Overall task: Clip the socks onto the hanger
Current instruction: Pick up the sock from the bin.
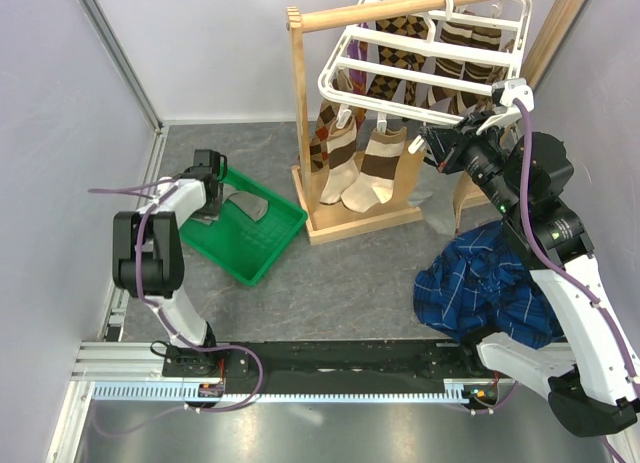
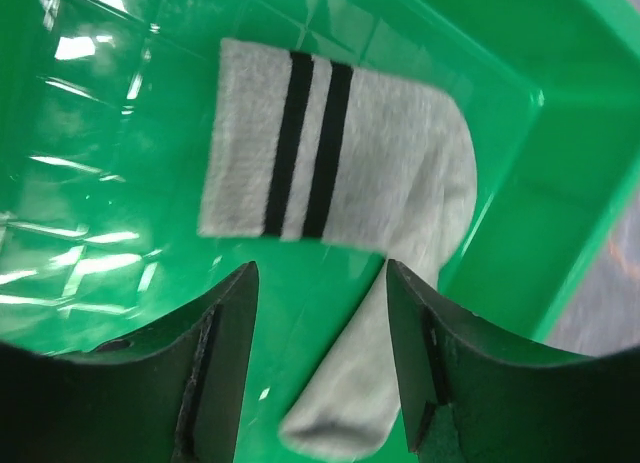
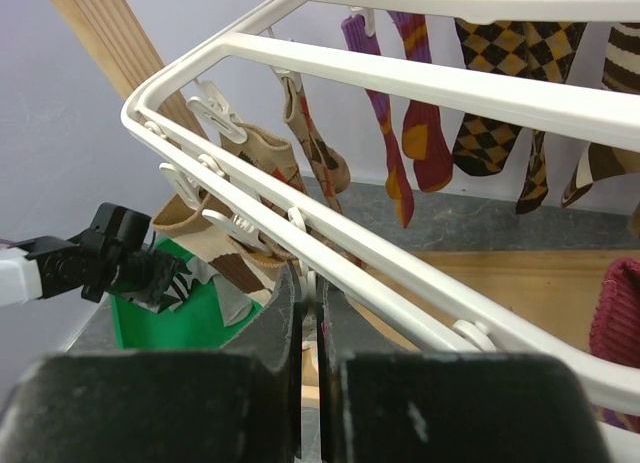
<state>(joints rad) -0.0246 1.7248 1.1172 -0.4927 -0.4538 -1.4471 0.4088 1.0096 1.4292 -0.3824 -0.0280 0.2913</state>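
Observation:
A grey sock (image 2: 340, 153) with two dark cuff stripes lies folded in the green tray (image 2: 560, 153). My left gripper (image 2: 320, 273) is open just above it, its jaws on either side of the toe end. In the top view the left gripper (image 1: 210, 173) hangs over the sock (image 1: 248, 205). The white grid hanger (image 1: 420, 53) hangs from the wooden rail with several tan and maroon socks (image 1: 360, 173) clipped on. My right gripper (image 3: 312, 283) is shut on a small white clip (image 3: 322, 268) under the hanger's near bar (image 3: 400, 78). In the top view the right gripper (image 1: 432, 143) is at the hanger's near edge.
The wooden stand (image 1: 360, 218) holds the rail; brown argyle socks (image 3: 500, 43) hang at the back. A blue plaid cloth (image 1: 490, 288) lies by the right arm's base. The green tray (image 1: 255, 248) sits left of the stand, near the left wall.

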